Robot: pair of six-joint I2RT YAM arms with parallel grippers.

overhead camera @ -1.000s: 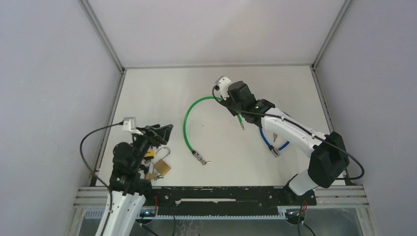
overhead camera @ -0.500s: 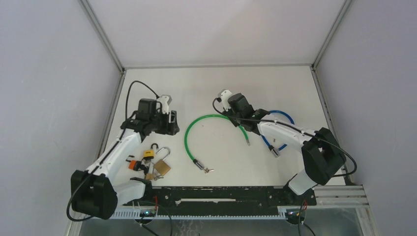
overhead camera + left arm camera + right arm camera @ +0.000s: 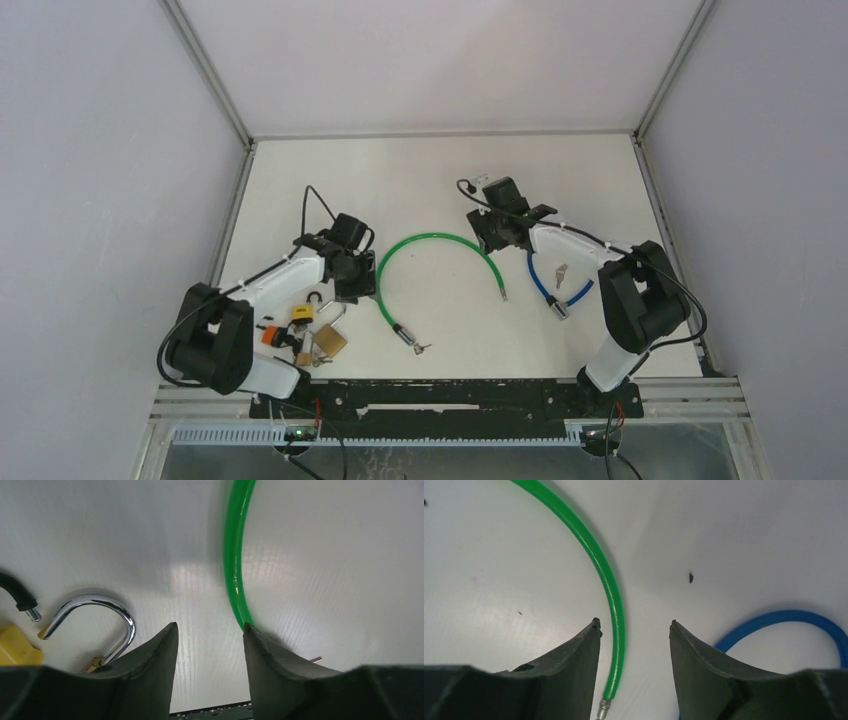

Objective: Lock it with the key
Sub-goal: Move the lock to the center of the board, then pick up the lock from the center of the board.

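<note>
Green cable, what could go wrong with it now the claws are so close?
The right gripper stands open over the green cable, which lies off-centre beside one finger, so closing might nudge it away rather than catch it. The left gripper hangs open with one finger close beside the cable and the silver shackle near the other, so it could knock either.

Brass padlock (image 3: 329, 342) lying flat, front left (silver shackle (image 3: 96, 601)), small silver key (image 3: 561, 272) far right
</note>
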